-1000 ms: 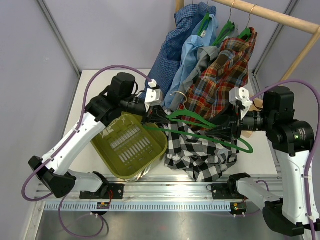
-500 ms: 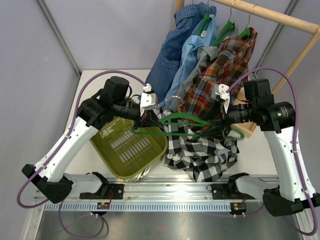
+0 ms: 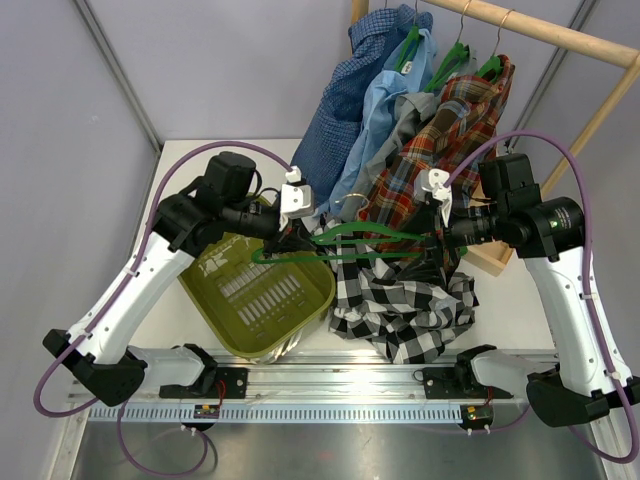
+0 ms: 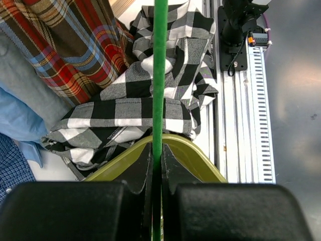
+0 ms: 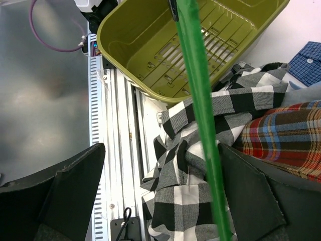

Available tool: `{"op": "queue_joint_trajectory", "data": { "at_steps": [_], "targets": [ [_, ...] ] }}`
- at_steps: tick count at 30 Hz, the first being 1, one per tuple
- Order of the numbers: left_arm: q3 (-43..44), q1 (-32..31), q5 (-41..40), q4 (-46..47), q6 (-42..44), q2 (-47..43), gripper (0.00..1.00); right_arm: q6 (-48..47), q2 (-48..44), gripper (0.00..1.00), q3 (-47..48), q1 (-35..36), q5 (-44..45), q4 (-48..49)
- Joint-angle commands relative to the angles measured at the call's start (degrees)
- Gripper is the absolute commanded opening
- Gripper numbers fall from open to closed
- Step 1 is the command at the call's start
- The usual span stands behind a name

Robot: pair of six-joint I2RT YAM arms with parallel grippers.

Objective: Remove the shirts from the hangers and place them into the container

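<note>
Starting at the left, the olive tub (image 3: 225,300) sits on the white table (image 3: 170,170), its near corner reaching the slotted metal rail (image 3: 330,385) along the front edge. Bare table shows behind and left of it. Above the tub's far rim, the left claw (image 3: 291,243) is pinched tight on one end of a green hanger (image 3: 370,232), which lies roughly level across the middle. The top view blurs this grip, but the left wrist view shows the thin bar clamped between both fingers (image 4: 143,170).

Below the hanger, the black-and-white check shirt (image 3: 400,310) lies heaped on the table, outside the tub and against its right rim. The right claw (image 3: 437,238) is spread wide around the hanger's other end. Its wrist view shows the bar passing between the fingers (image 5: 70,191); whether it touches one I cannot tell.

Behind, a dark blue shirt (image 3: 345,110), a light blue shirt (image 3: 385,100), a grey shirt (image 3: 405,125) and a red plaid shirt (image 3: 450,150) hang from a wooden rod (image 3: 540,30), close against the right arm.
</note>
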Motion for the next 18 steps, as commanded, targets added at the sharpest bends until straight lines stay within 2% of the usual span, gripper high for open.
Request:
{"op": "queue_joint_trajectory", "data": {
  "at_steps": [1,5,9,12,13,16,17,18],
  "targets": [
    [1.73,0.26,-0.65,1.74,0.58,0.06,0.0,0.17,-0.25,1.0,2.05,0.66,-2.47,-0.02],
    [1.56,0.26,0.23,2.53,0.41,-0.55,0.0,-1.41,-0.77,0.99,-0.93,0.83,0.85,0.15],
    [1.55,0.26,0.93,3.06,-0.21,-0.9,0.0,-2.03,-0.95,0.93,-3.66,1.1,5.53,2.53],
    [1.21,0.26,0.67,2.97,-0.3,-1.34,0.0,-6.42,-0.6,0.8,-4.01,1.36,4.48,-0.54],
    [1.12,0.26,0.59,3.24,-0.3,-1.61,0.0,-7.47,-0.6,0.72,-4.45,1.62,4.3,-1.42],
    [0.41,0.26,0.41,4.9,-1.35,-2.22,0.0,-9.5,-1.04,0.3,-4.89,1.62,3.77,-2.13],
    [0.06,0.26,0.67,5.6,-1.79,-2.48,0.0,-9.68,-1.48,0.12,-4.81,1.71,3.42,-1.96],
    [-0.2,0.26,0.67,6.22,-2.75,-2.75,0.0,-10.03,-1.74,0.09,-4.63,1.8,3.16,-1.87]
  ]
}}
